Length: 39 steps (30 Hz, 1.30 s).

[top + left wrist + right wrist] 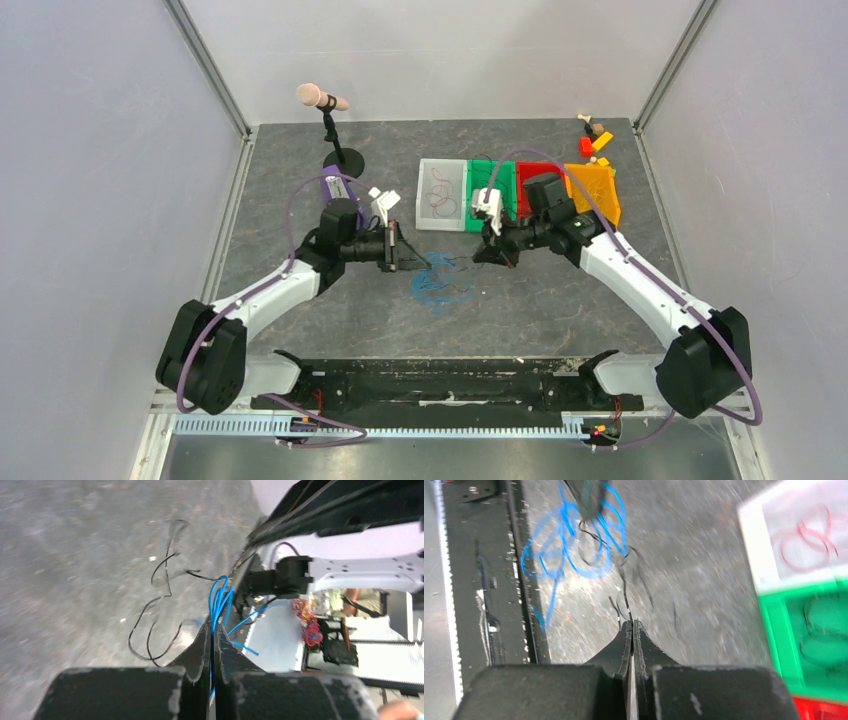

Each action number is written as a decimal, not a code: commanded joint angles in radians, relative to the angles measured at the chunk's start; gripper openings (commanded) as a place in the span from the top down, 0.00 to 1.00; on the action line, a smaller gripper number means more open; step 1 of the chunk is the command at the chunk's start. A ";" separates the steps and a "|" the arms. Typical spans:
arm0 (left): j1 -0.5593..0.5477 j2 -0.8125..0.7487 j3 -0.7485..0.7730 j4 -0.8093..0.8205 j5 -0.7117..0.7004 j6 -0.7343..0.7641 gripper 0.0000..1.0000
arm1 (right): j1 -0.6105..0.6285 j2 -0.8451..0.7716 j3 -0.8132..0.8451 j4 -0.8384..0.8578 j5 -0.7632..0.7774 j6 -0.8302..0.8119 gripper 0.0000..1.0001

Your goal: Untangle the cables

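Your left gripper (212, 630) is clamped on the blue cable (218, 597), and your right gripper (632, 625) pinches the black cable (624, 595). Both lie tangled just on the arms' side of the white bin (421, 190). Draw the grippers apart slowly and low, watching for snags.

We count 2 robot arms: 1 left arm (270, 288) and 1 right arm (640, 282). 4 trays form 1 row: 1 white tray (421, 195), 1 green tray (492, 164), 1 red tray (526, 183), 1 orange tray (592, 186). There is 1 microphone (322, 97). Cables: 1 blue cable (438, 287) in a tangle, at least 1 black cable (625, 605), and red cable loops (445, 197) too fine to count.
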 commanded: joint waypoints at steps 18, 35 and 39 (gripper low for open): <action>0.072 -0.170 0.089 -0.586 -0.090 0.581 0.93 | -0.383 -0.088 0.103 -0.106 0.014 0.040 1.00; 0.165 -0.089 0.111 -0.705 -0.184 0.805 0.97 | -0.682 -0.072 0.240 -0.134 -0.081 0.071 1.00; 0.168 -0.067 0.132 -0.783 -0.316 0.962 0.98 | -0.726 -0.062 0.283 -0.134 -0.090 0.079 1.00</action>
